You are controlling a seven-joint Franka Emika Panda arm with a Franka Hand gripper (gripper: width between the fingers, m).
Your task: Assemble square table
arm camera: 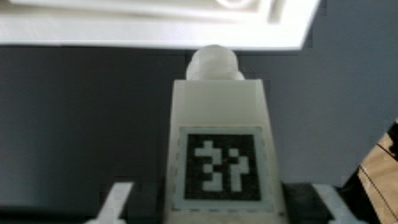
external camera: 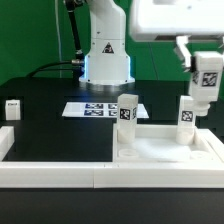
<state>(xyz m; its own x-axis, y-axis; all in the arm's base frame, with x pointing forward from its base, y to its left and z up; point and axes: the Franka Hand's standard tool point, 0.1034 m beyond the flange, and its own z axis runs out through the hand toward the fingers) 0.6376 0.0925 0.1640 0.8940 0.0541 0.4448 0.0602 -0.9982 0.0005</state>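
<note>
1. As you can see in the wrist view, your gripper (arm camera: 217, 205) is clamped on a tagged white leg (arm camera: 217, 120), held in the air.
2. A second leg (external camera: 127, 112) and a third leg (external camera: 187, 113) stand upright on the square tabletop panel (external camera: 165, 155).
3. A fourth leg (external camera: 12, 108) sits well apart at the exterior view's left.

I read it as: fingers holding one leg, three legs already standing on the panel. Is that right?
No. The exterior view shows only two standing on the panel: a first leg and a second leg. The fingers do hold the third leg.
</note>
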